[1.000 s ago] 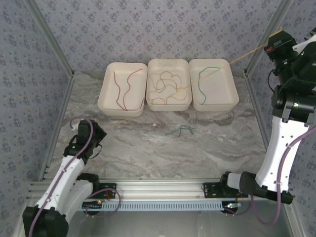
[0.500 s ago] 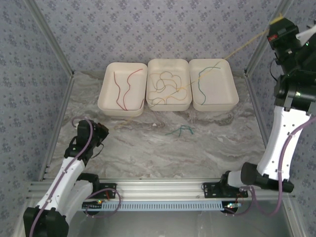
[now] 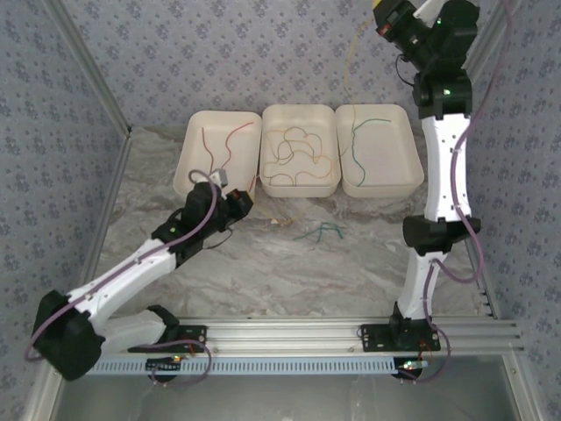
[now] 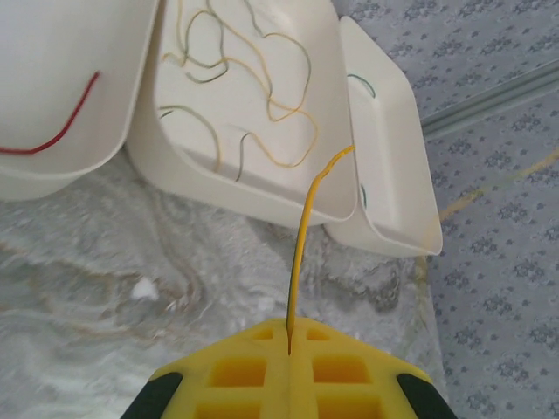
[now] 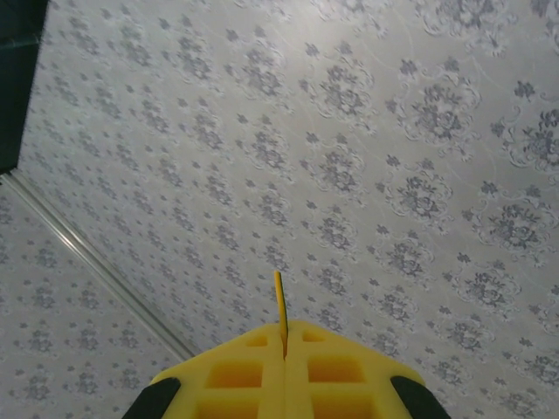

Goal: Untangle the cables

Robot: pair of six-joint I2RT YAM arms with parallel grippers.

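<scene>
A loose green cable [image 3: 320, 231] lies crumpled on the marble table [image 3: 263, 272], just on the near side of the middle tray [image 3: 299, 108] and apart from it. To the near left of that tray the left gripper [image 3: 238, 203] hovers well above the table by the tray's near-left corner. In the left wrist view its yellow fingers [image 4: 236, 371] are pressed together on a yellow-orange cable [image 4: 301, 236], whose free end rises past them and curls over the middle tray's near edge.

Inside the middle tray a heap of yellow-orange and green cables [image 3: 298, 145] loops over itself. The left tray [image 3: 186, 167] touches the middle tray's left side and holds two red cables [image 3: 213, 162] lying apart. The right tray [image 3: 414, 162] stands against the middle tray's other side with a long green cable [image 3: 355, 145] in it.

Far behind and high above the middle tray, off to its right, the right gripper [image 3: 386, 19] is raised against the patterned wall [image 3: 263, 53]. In the right wrist view its fingers [image 5: 336, 371] are closed on a short yellow stub [image 5: 279, 305]. I cannot tell whether both grippers grip one cable.
</scene>
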